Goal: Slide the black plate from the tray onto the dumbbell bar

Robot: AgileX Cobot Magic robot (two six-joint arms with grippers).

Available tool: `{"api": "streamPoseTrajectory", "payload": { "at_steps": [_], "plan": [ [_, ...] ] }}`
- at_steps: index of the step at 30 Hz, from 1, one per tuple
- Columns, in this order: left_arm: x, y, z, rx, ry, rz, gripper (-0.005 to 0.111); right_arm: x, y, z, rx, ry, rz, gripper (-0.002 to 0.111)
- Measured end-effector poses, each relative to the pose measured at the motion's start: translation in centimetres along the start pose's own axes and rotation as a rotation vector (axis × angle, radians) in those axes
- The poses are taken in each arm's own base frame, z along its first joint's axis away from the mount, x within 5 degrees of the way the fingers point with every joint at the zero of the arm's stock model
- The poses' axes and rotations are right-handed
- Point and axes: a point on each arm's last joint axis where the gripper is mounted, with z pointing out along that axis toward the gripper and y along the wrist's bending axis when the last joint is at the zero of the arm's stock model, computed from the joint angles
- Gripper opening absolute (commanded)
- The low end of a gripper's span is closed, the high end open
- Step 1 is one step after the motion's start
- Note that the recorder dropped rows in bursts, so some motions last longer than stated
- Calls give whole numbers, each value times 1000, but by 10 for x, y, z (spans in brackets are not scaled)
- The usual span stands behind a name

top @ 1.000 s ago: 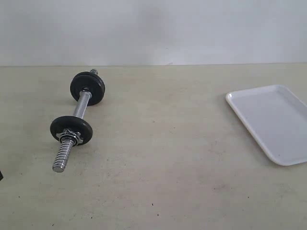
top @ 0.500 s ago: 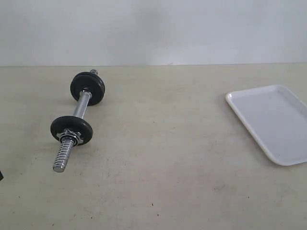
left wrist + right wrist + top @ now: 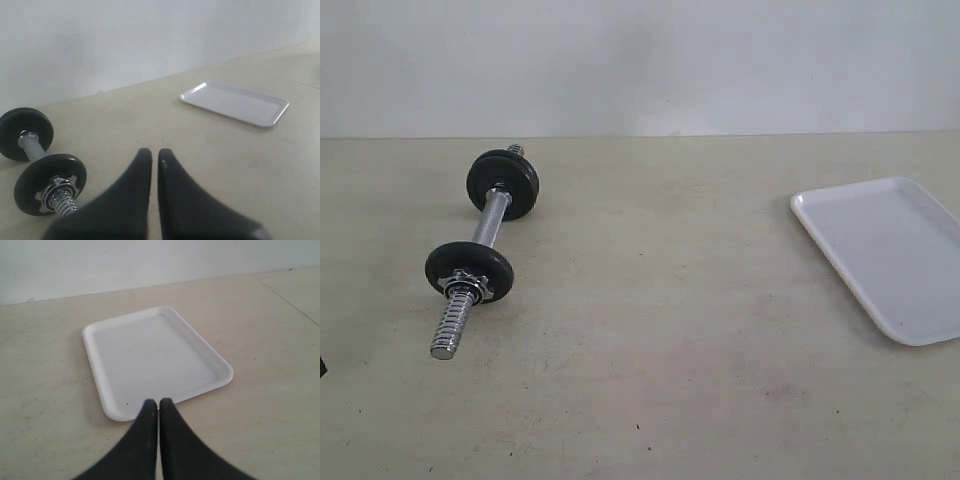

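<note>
Bar point(image 3: 492, 222) lies on the bench point(image 3: 660, 320), left side, nearer the far edge. It carries two black discs: far disc point(image 3: 503, 183) and near disc point(image 3: 469, 270). A nut point(image 3: 468, 282) sits outside the near disc, with bare thread beyond it.

Left gripper point(image 3: 154, 152): fingers closed on nothing, high over the bench, well clear of the bar.

Tray point(image 3: 880, 250) sits at the right side, well apart from the bar, and is bare. No loose plate is in any view. If it is one of the discs on the bar, I cannot tell which.

Right gripper point(image 3: 158, 402): fingers pressed together and empty, aimed at the tray's near rim.

Risks, as judged:
- Reaching into the tray would close on air.
- Going for a mounted disc could take the wrong one, since they look alike.
- Nudging the bar would likely roll it on its discs.
- The nut would block any disc slid on over the near thread.
</note>
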Motion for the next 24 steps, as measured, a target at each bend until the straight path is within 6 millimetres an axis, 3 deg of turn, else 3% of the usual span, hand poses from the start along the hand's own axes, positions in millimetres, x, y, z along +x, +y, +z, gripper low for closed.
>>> {"api": "streamPoseTrajectory", "payload": {
  "at_steps": [7,24],
  "plan": [
    [0,0,0,0,0,0,4,0,0,0,3,0,-86,0],
    [0,0,0,0,0,0,4,0,3,0,-49,2,-112,0]
  ]
}}
